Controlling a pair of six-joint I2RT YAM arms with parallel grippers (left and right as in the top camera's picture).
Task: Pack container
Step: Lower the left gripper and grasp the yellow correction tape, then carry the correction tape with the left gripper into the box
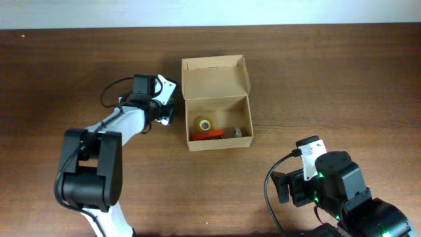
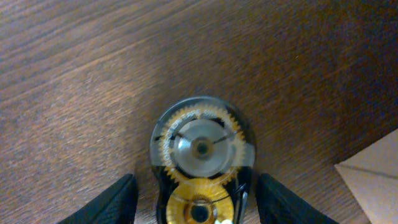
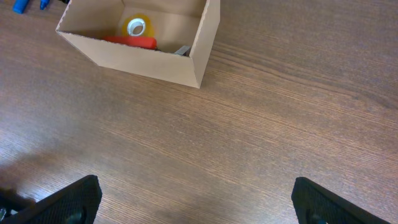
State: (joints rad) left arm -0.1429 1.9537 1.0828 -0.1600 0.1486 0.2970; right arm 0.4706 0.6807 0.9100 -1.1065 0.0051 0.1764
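The container (image 1: 217,99) is a tan cardboard box with its flap lid standing open at the back. Inside lie a yellow tape roll (image 1: 204,124), a red-orange item (image 1: 205,135) and a small grey-brown item (image 1: 237,132). My left gripper (image 1: 164,112) is low over the table, just left of the box. It is open, with its fingers (image 2: 196,205) on either side of a dark clear-shelled dispenser with gold and silver gears (image 2: 202,146), a gap on each side. My right gripper (image 3: 196,202) is wide open and empty, at the front right (image 1: 308,155). The box also shows in the right wrist view (image 3: 186,62).
A corner of the box (image 2: 373,180) shows at the right of the left wrist view. Small blue bits (image 3: 22,5) lie beyond the box in the right wrist view. Bare wooden table (image 1: 316,79) surrounds the box.
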